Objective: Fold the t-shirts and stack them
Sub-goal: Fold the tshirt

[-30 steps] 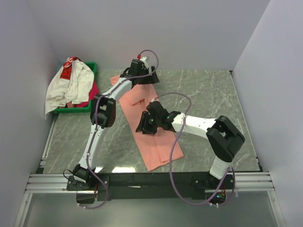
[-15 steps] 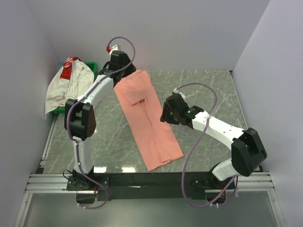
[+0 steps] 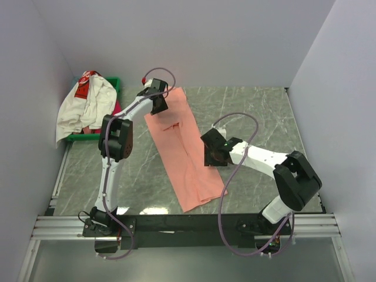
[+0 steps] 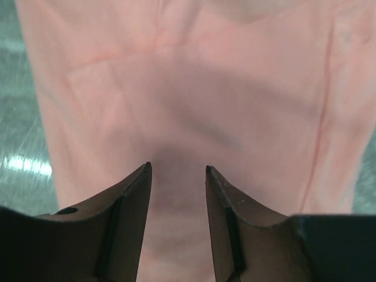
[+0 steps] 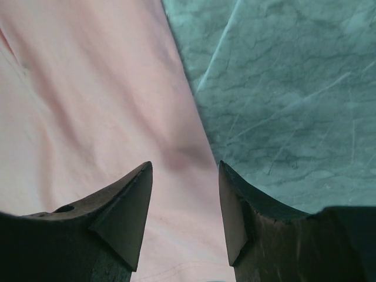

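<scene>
The salmon-pink t-shirt (image 3: 185, 153) lies flat as a long strip with its sides folded in, running from back centre toward the front edge. My left gripper (image 3: 160, 101) is open and empty over its far end; the left wrist view shows pink cloth (image 4: 188, 88) below the spread fingers. My right gripper (image 3: 210, 154) is open and empty over the shirt's right edge (image 5: 88, 88). The white t-shirt with a red printed patch (image 3: 85, 106) is heaped on the tray, and a bit of the magenta-pink t-shirt (image 3: 116, 110) shows under it.
The green plastic tray (image 3: 111, 82) stands at the back left against the wall. The marble tabletop (image 3: 264, 117) is bounded by white walls left, back and right. A black rail runs along the front edge (image 3: 188, 222).
The left arm swung left then back over the shirt's far end, which now lies spread flat. The right gripper pulled off the shirt's middle to its right edge.
</scene>
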{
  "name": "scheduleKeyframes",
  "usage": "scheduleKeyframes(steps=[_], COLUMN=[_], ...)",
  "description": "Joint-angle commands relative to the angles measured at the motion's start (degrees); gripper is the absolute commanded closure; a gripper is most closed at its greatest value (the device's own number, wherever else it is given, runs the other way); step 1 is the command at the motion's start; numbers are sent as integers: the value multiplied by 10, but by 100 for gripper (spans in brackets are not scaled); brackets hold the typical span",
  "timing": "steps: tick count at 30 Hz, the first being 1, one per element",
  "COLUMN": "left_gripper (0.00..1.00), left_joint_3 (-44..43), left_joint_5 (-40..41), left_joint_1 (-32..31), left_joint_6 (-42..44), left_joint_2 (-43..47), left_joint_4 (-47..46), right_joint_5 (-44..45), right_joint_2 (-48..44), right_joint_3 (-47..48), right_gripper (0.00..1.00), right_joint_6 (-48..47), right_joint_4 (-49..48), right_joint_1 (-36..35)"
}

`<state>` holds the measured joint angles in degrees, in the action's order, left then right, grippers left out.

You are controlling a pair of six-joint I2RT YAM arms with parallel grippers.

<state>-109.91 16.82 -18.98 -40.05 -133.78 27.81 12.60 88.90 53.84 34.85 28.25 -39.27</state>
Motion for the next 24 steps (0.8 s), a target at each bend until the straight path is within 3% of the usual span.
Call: scheduleKeyframes(steps=[1,8,13,14,18,24], left_gripper=[52,46,36,30,19,11], left_joint_3=[-86,-230,-252,-258,-278,-288], left_joint_5=[-6,-131,-251,-305,-388,-416], left_joint_1=[12,57,104,109,122,121], left_joint_6=[34,83,57,39,-12,-50], left_joint_2=[-63,-161,-187,-190,-199,-151], left_joint_4=[54,51,-45,-69,-177,-240], right_joint_5=[28,-32,-107,-120,-194,-250], right_joint_2=[21,35,48,52,87,164], right_joint_3=[0,-5,8,12,14,72], right_gripper=[44,44,44,44,44,45], right_joint_6=[-5,17,54,64,113,163], right_joint_4=[15,-2,-36,-43,-128,-190], right_joint_1=[-20,-61,-91,-92,-100,-117])
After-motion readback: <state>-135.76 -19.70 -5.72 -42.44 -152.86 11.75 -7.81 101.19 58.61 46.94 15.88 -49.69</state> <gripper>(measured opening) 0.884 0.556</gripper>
